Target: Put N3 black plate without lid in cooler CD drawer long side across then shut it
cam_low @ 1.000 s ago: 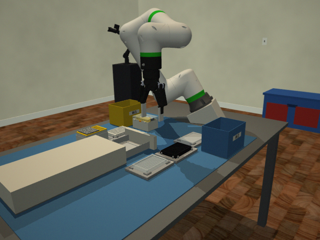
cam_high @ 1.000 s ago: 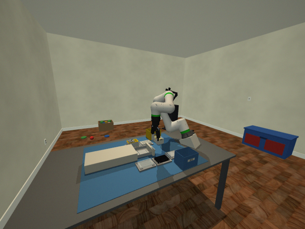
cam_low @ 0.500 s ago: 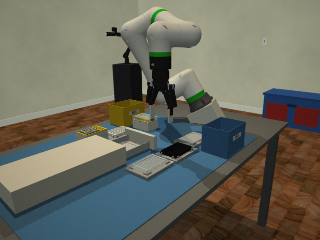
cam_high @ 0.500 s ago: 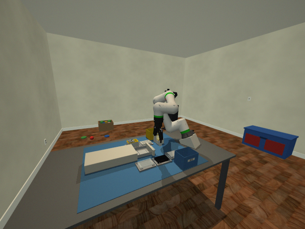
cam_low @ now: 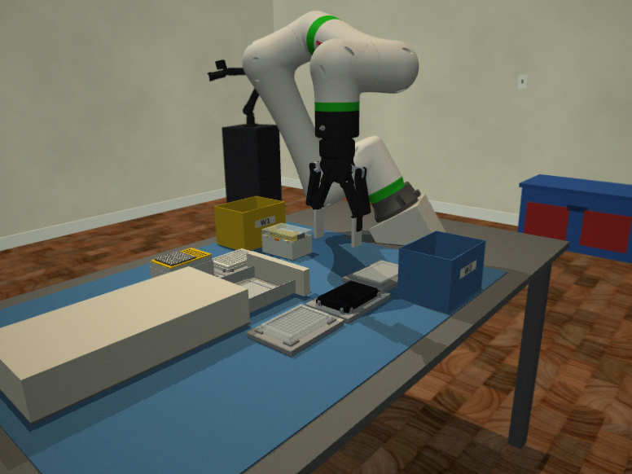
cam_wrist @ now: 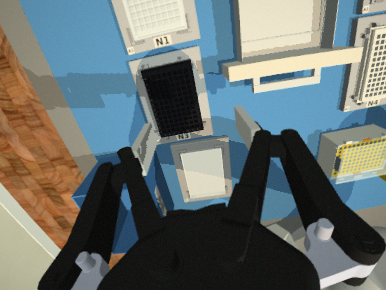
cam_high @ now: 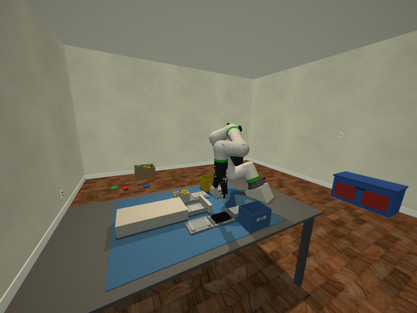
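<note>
Your gripper [cam_low: 336,232] hangs open above the blue mat [cam_low: 214,408], fingers pointing down with nothing between them, a little right of centre in the exterior view. In the wrist view the two grey pads [cam_wrist: 246,126] stand to either side of a grey nest holding a white lid [cam_wrist: 202,171], just below centre of the frame, with mat showing around each pad.

Directly above that in the wrist view sits the black plate [cam_wrist: 172,97], flat in work nest N3 [cam_wrist: 206,107], uncovered, its long side running up the frame. Above it again is nest N1 with a clear plate [cam_wrist: 155,15] at the top edge.

To the upper right of the wrist view you see the cooler's drawer [cam_wrist: 280,25] pulled open, its bar handle [cam_wrist: 286,80] facing the gripper, with a strip of mat between the handle and N3. In the exterior view the cooler housing [cam_low: 117,326] fills the lower left.

The blue bin [cam_low: 441,267] stands just right of the lid nest in the exterior view, close to the table edge [cam_low: 510,285]. The tip box [cam_low: 287,239] and yellow bin [cam_low: 250,219] sit left of the gripper, near but apart from it.
</note>
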